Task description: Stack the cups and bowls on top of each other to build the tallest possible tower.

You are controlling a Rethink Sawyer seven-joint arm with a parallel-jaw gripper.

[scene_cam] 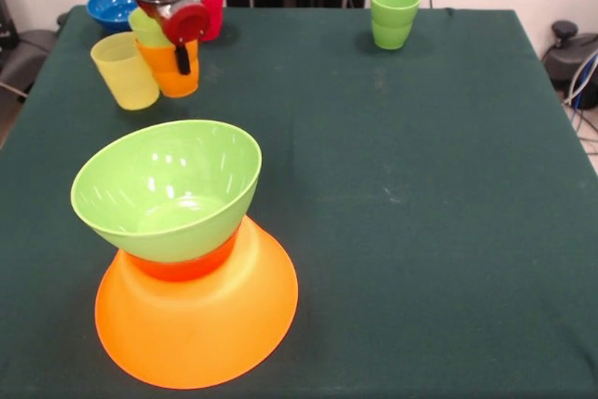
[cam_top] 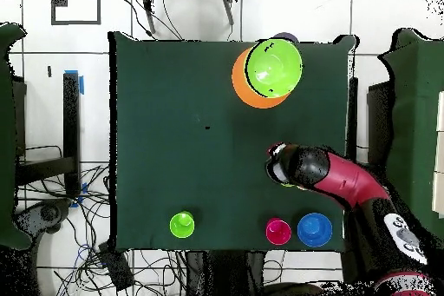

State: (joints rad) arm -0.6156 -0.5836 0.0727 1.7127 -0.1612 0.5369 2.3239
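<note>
Landmark: large orange bowl, inverted, rim down on the green tablecloth, at the table's near-left in the front view.

- Small orange-red bowl: sits on the large orange bowl's upturned base; only a thin band shows.
- Lime green bowl: upright, opening up, resting in the orange-red bowl and tilted a little. These three form the tower.
- Orange cup: well behind the large orange bowl, upright, with a lime green cup nested in it.
- Gripper: directly over that nested pair, a black finger lying against the orange cup's outer wall; whether it is clamped on the cup cannot be told.
- Yellow cup: just beside the orange cup, on its left in the front view.
- Red cup: behind the gripper, partly hidden.
- Blue bowl: at the far-left corner, near the red cup.
- Green cup: a single one, upright, far right, well apart from the large orange bowl.
</note>
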